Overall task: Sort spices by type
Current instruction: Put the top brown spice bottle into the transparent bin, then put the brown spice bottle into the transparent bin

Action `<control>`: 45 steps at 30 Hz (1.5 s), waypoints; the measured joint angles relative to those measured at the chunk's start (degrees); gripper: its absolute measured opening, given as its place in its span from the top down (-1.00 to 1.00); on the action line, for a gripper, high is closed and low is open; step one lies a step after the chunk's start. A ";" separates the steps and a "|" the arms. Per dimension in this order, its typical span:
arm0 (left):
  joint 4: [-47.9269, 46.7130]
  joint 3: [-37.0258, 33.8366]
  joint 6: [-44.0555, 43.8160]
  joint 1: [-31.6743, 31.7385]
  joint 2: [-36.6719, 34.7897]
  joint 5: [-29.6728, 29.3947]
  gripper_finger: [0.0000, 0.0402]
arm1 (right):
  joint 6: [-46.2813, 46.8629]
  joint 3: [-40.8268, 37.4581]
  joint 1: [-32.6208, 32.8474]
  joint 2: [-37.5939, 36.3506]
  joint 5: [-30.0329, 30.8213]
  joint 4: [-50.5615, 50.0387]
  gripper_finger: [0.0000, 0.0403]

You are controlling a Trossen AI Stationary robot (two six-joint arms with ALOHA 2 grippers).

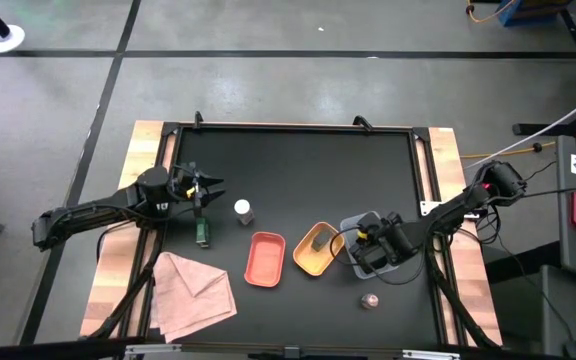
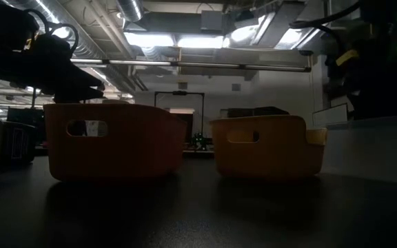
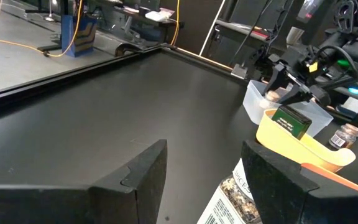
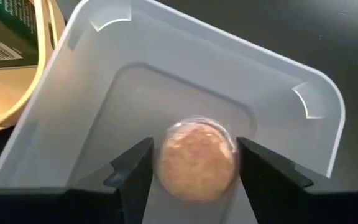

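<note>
My right gripper [image 1: 370,243] hangs over the grey tray [image 1: 353,228] and is opening around a pinkish-brown jar [image 4: 197,160]. The other pinkish-brown jar [image 1: 369,300] stands on the table near the front edge. One dark grey-green box [image 1: 318,241] lies in the yellow tray [image 1: 330,262]. The other [image 1: 203,233] lies on the table just in front of my left gripper [image 1: 211,190], which is open and empty; the white-capped jar's labelled side shows in the left wrist view [image 3: 232,196]. The white-capped jar [image 1: 242,210] stands on the table right of that gripper. My right gripper is letting go of the pinkish-brown jar's round sides [image 4: 164,163] between its two fingers, which come from above and point down into the grey tray. The jar stands upright with its top toward the camera. Whether its base rests on the tray floor [image 4: 135,106] cannot be told.
The red tray [image 1: 264,258] stands between the white-capped jar and the yellow tray. A pink cloth [image 1: 193,290] lies at the front left. The three trays stand close together at the front right; the black mat's far half [image 1: 298,160] is bare.
</note>
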 joint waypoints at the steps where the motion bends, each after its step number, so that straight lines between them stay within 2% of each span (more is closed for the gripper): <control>1: 0.00 0.00 0.00 0.00 0.00 0.00 0.02 | 0.10 -0.02 0.01 0.00 0.00 -0.04 -0.13; 11: 0.00 0.00 0.00 0.00 0.00 0.00 0.02 | -0.11 1.07 0.09 0.00 1.44 -0.41 -0.22; 26: 0.02 -0.02 0.00 0.00 0.00 0.00 0.02 | -0.31 6.08 0.09 0.00 1.40 -7.54 -0.45; 35: 0.00 0.00 0.00 0.00 0.00 0.00 0.02 | -0.35 11.09 0.09 0.00 -0.31 -13.70 -0.47; 40: 0.00 -0.02 -0.01 0.00 0.00 0.00 0.02 | -0.36 15.14 0.09 0.00 -5.25 -18.10 -0.47; 45: 0.01 0.00 0.00 0.00 0.00 0.00 0.02 | -1.86 20.49 0.16 0.00 -17.65 -20.51 -0.47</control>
